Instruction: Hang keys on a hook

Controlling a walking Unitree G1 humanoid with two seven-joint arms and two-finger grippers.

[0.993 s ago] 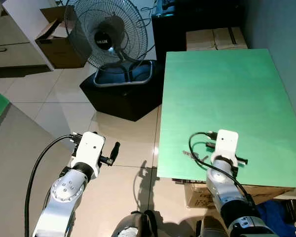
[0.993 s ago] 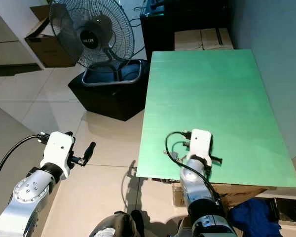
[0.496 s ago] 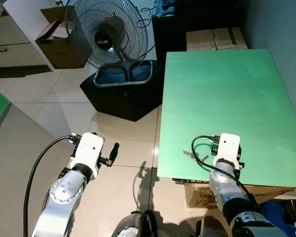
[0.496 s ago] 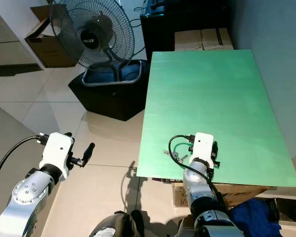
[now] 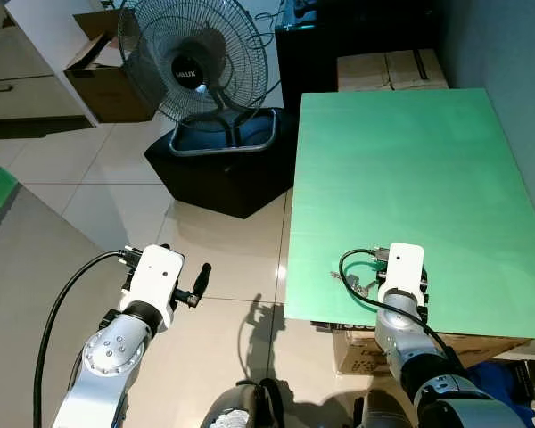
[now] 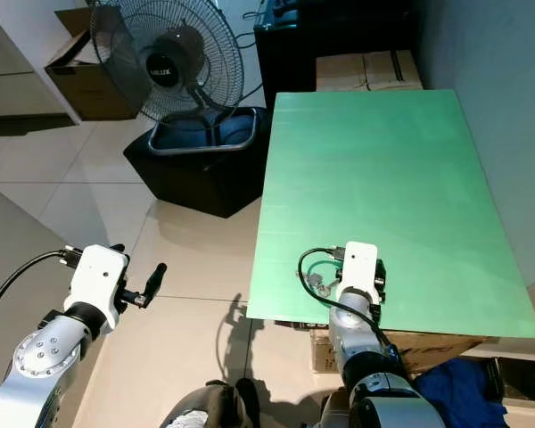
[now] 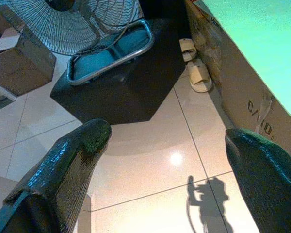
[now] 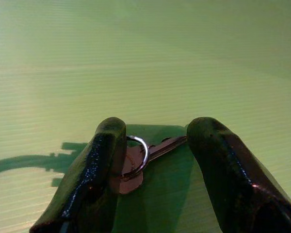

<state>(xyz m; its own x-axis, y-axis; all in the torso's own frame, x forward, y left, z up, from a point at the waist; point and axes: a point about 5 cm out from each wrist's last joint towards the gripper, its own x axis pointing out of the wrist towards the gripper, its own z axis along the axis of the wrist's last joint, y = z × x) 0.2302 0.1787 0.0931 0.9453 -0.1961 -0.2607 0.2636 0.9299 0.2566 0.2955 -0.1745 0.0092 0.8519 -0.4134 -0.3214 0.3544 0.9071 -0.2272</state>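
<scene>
The right gripper (image 8: 155,145) is set low over the green table (image 5: 410,169) near its front edge, fingers parted, with the keys (image 8: 136,162) bracketed between them, ring against one finger. The pick-up step is judged in hand; closing on the ring is called for next. The left gripper (image 7: 160,160) is held spread wide above the tiled floor (image 7: 150,150). No hook is seen.

Both arms are silver metal with rounded, ribbed joint housings, and each ends in a white rectangular block at the wrist. A black cable loops in an arc out to the left arm's (image 5: 116,343) white block; a shorter black cable curls beside the right arm's (image 5: 408,334) block. The left pincer (image 7: 160,160) and the right pincer (image 8: 157,160) each have two thick, glossy black fingers with rounded tips.
</scene>
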